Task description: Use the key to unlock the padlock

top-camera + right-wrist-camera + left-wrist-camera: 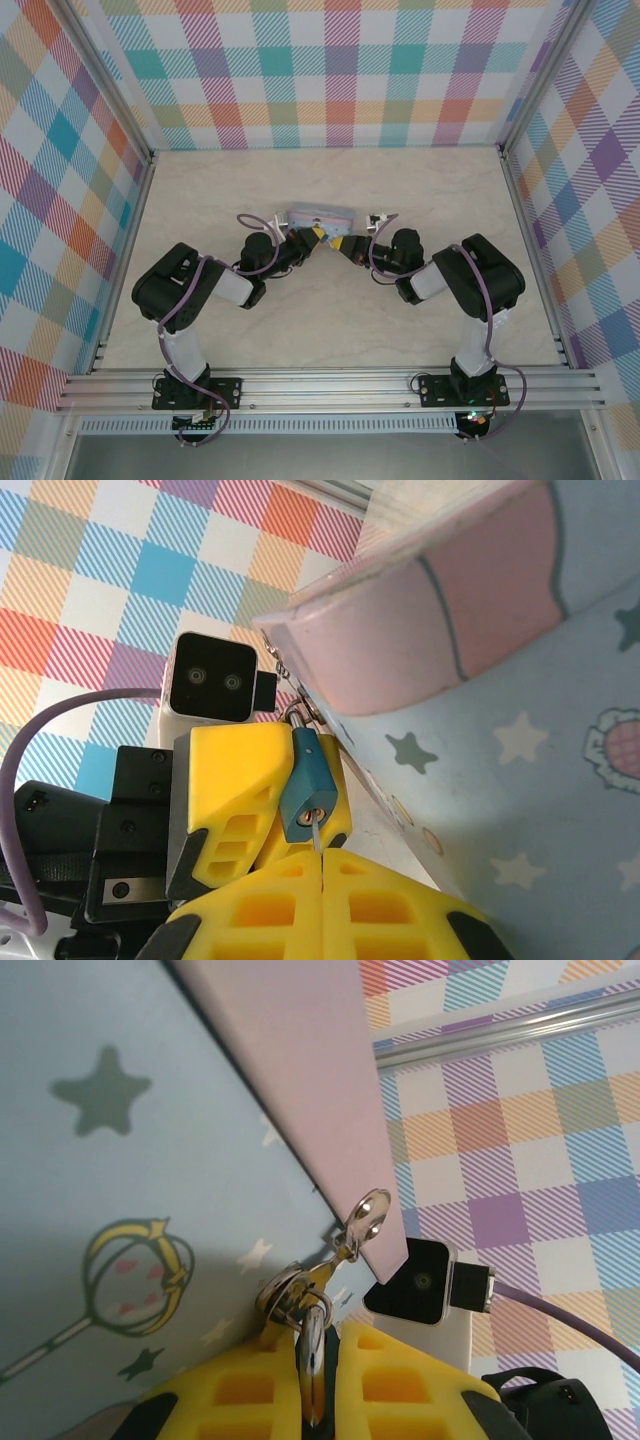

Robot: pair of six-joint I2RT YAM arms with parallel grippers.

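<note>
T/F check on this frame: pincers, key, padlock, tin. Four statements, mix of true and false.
1. The right pincer is shut on the key, whose tip meets the keyhole of the padlock. True.
2. The padlock lies loose, away from both pincers. False: it hangs at the edge of the tin, gripped between the fingers of the left pincer.
3. The padlock body is red. False: it is blue.
4. Both pincers are up against the tin. True.
</note>
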